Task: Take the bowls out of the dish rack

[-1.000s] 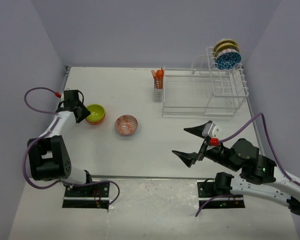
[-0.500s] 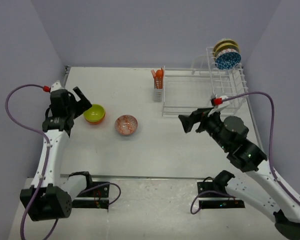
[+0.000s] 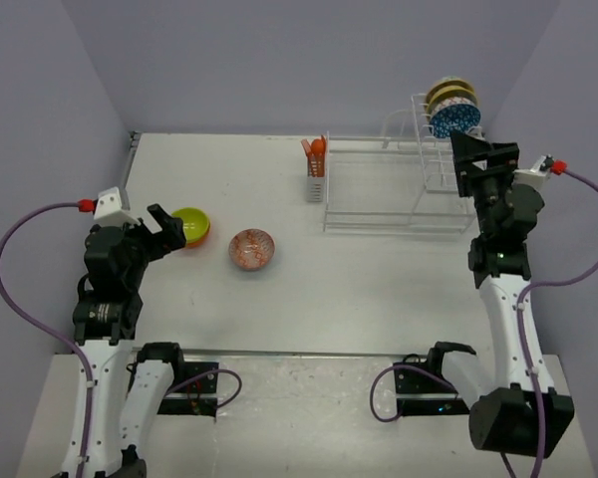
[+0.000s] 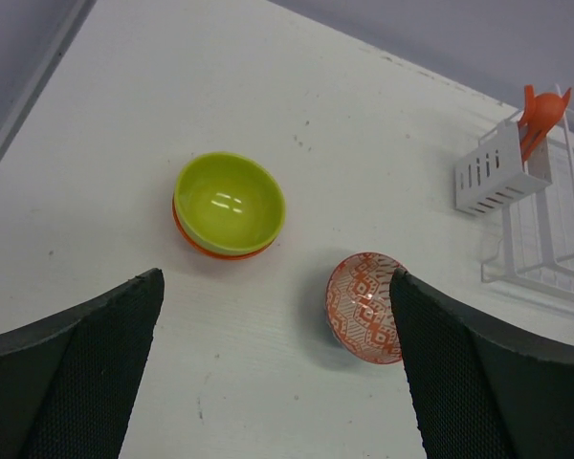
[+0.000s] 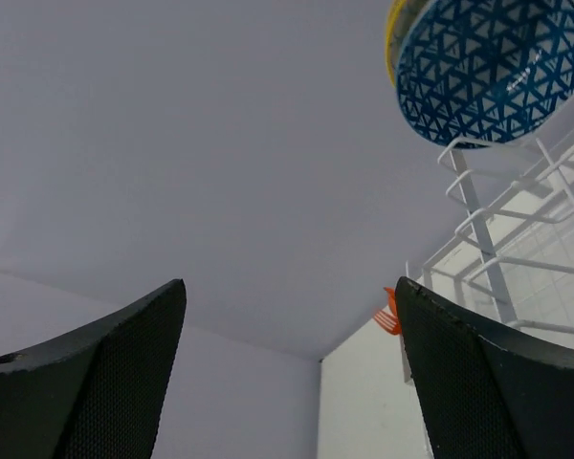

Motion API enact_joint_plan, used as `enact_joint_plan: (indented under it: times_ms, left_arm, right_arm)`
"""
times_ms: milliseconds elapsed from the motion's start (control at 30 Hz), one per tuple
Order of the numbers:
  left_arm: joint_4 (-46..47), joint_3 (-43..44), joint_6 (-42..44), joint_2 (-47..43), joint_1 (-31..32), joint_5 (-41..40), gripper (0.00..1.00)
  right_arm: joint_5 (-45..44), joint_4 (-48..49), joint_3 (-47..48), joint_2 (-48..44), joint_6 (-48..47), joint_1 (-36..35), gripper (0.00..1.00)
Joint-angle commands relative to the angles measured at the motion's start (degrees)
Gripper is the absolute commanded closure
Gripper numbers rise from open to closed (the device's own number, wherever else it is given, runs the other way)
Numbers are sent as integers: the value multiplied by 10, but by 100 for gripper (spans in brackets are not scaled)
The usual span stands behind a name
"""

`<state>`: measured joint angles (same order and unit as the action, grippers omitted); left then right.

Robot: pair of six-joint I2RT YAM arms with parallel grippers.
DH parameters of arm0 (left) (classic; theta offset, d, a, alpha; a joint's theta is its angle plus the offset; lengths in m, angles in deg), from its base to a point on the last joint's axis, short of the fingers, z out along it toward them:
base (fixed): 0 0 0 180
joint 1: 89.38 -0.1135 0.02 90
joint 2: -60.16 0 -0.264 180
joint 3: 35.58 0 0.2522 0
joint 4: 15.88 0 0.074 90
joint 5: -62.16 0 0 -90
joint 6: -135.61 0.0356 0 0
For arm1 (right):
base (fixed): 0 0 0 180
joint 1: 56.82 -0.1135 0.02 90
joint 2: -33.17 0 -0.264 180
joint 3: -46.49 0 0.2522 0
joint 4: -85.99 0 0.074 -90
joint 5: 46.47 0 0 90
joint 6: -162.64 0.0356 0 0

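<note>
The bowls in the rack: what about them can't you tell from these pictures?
- Yellowish-rimmed bowls behind the blue patterned bowl: the top view shows only their rims; the blue one hides their pattern and number.
- Right wrist view: the picture's top edge cuts off the blue patterned bowl; the others are just a yellow sliver.

A white counter (image 3: 379, 269), flecked with a few small dark marks, fills the scene; pale lavender-grey walls (image 3: 279, 60) enclose it at the back and on both sides; orange utensils (image 3: 316, 151) stand upright near the back, right of centre, one with a rounded spoon-like end.
</note>
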<state>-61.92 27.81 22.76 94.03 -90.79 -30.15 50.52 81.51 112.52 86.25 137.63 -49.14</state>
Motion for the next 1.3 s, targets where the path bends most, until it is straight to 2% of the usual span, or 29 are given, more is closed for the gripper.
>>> enact_joint_plan:
  times_ms: [0,33,233,333,567,800,867,967,1067,1267]
  left_arm:
    - [12,-29,13,-15,4,-3,0]
    - [20,-32,13,-18,5,11,0]
    - [16,-32,11,-28,44,-1,0]
    - [12,-30,8,-22,55,-9,0]
    - [7,-29,7,-13,62,-11,0]
    - [9,-30,7,-5,62,-6,0]
    - [7,-30,6,-4,62,-8,0]
    - [7,-30,5,-5,61,-11,0]
    - [7,-30,5,-3,59,-13,0]
    - [8,-30,4,-5,59,-14,0]
  right_arm:
    - [-12,238,-56,53,193,1,11]
    - [-11,268,-54,95,205,1,16]
    - [-54,294,-2,206,193,1,25]
    - [-68,265,26,219,170,1,25]
    - [-101,296,17,232,135,0,27]
    - [-109,270,49,236,109,-2,27]
    - [-134,212,70,233,107,-10,29]
    - [-181,95,128,237,94,-28,25]
    - [-223,69,144,239,95,-41,24]
    - [-225,-39,245,283,90,-41,25]
